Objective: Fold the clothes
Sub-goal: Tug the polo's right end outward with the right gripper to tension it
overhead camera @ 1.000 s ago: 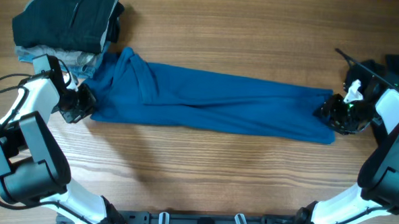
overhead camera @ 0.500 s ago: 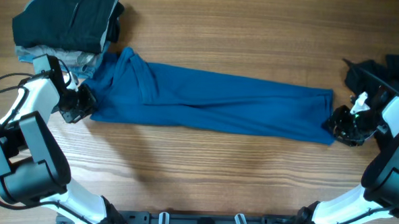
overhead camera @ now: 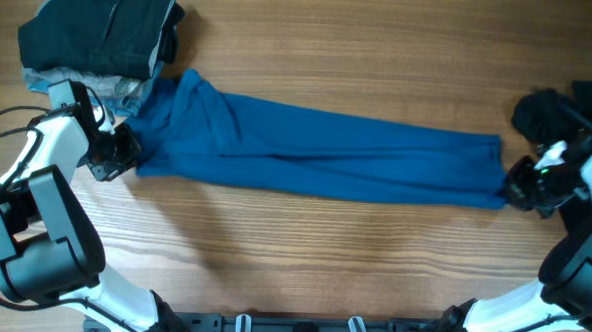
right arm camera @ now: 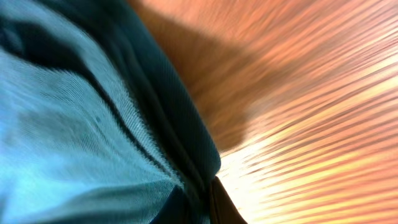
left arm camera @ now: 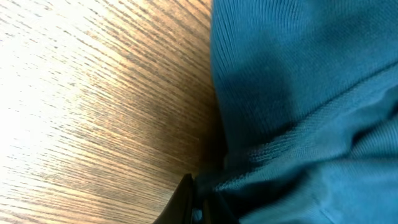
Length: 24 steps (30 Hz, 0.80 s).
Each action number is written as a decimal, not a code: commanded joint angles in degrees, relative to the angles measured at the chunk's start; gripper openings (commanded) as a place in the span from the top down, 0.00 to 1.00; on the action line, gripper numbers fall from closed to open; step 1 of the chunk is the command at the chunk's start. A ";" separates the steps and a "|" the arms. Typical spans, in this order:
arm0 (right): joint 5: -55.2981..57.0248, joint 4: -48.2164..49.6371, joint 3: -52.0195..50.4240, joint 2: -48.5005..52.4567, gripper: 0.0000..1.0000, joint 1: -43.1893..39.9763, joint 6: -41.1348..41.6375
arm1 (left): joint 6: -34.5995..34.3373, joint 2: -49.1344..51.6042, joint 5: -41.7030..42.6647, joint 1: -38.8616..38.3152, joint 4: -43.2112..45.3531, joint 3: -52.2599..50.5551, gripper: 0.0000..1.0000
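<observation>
A large royal-blue knit polo shirt point(overhead camera: 316, 157) lies drawn out in a long, narrow band on the wooden table point(overhead camera: 302, 266), one bunched end just beside the stack of folded dark and grey garments point(overhead camera: 97, 32), the rest reaching well away from that stack. The left gripper point(overhead camera: 116, 156), just beside the stack on its near side, is pressed together on the shirt's adjoining edge; its wrist view shows ribbed blue fabric point(left arm camera: 298, 93) gathered at the dark fingertip point(left arm camera: 186, 199). The right gripper point(overhead camera: 520, 186), at the end farthest from the stack, pinches that hem point(right arm camera: 74, 124).
</observation>
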 commanded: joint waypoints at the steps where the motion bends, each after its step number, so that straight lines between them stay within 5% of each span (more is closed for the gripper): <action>1: 5.22 -0.52 2.34 0.11 0.96 -1.84 2.45 | 0.66 -1.25 -2.64 0.31 0.87 1.36 0.96; 2: 5.20 -0.57 2.34 0.11 0.81 -1.84 2.27 | 0.68 -1.25 -2.45 0.31 0.85 1.36 0.96; 4: 5.25 -1.16 2.34 0.09 0.34 -1.79 2.25 | 0.70 -1.25 -1.77 0.31 0.70 1.36 0.91; 10: 4.20 2.32 2.23 0.13 0.09 -1.90 1.90 | 0.70 -2.43 2.34 0.31 -0.85 1.79 0.42; 13: -4.87 5.64 2.23 1.18 0.06 -1.66 -6.05 | 0.76 -4.98 2.49 0.31 -3.50 3.37 0.25; 21: -11.89 9.64 -3.21 5.09 0.06 1.49 -11.78 | 0.72 -13.20 2.51 0.31 -6.84 6.73 0.19; 24: -13.25 12.20 -5.46 5.92 0.25 5.11 -10.29 | 0.72 -15.85 2.67 0.31 -7.21 6.73 0.19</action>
